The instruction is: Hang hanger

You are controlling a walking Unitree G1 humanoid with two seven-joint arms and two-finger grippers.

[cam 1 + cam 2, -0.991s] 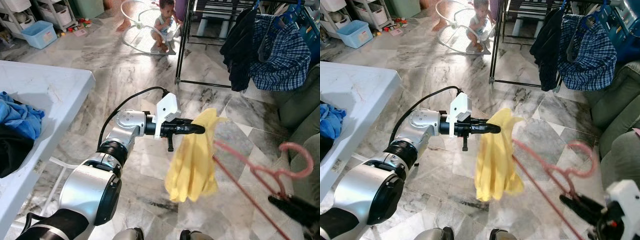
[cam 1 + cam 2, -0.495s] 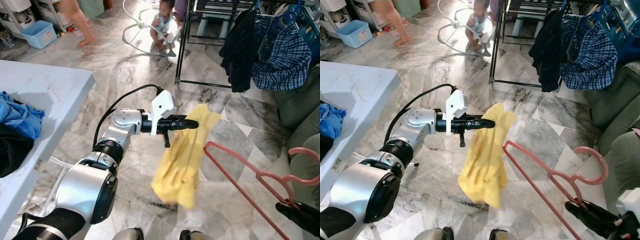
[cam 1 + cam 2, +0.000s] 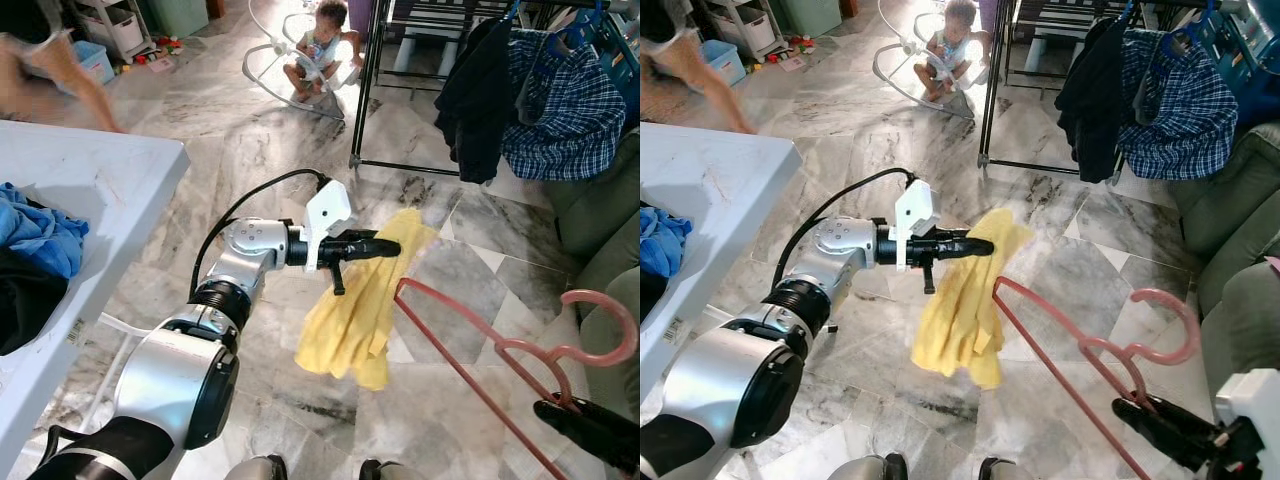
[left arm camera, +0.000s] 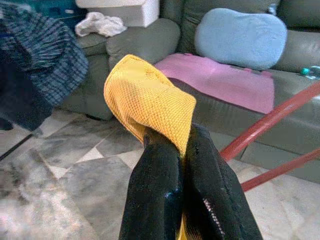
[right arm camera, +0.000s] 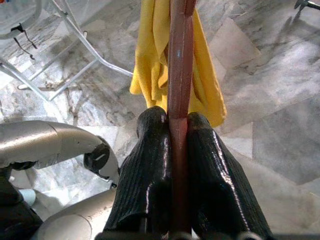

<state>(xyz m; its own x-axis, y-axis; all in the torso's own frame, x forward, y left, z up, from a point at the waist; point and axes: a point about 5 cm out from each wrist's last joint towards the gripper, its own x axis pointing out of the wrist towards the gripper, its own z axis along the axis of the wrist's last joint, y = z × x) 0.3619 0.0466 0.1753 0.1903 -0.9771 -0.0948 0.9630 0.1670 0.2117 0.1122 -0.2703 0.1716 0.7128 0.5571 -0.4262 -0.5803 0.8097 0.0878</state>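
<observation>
Task barely begun, by the look of it: yellow garment (image 3: 355,310) isn't on the hanger (image 3: 500,350) yet, and only other clothes are on the rack (image 3: 375,85) at 12 o'clock. Left hand (image 3: 385,247) fingers pressed together, pinching garment's top edge; cloth droops over floor. Right hand (image 5: 170,125) at 4 o'clock, clamped on hanger near its hook. Hanger is reddish-pink, thin, one end touching the cloth.

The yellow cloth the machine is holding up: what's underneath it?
Under the yellow cloth lies marbled grey floor, with nothing visible on it there. The patch directly beneath the cloth is hidden. The left end effector pinches its top; the red hanger, gripped by the right end effector, reaches beside it.
</observation>
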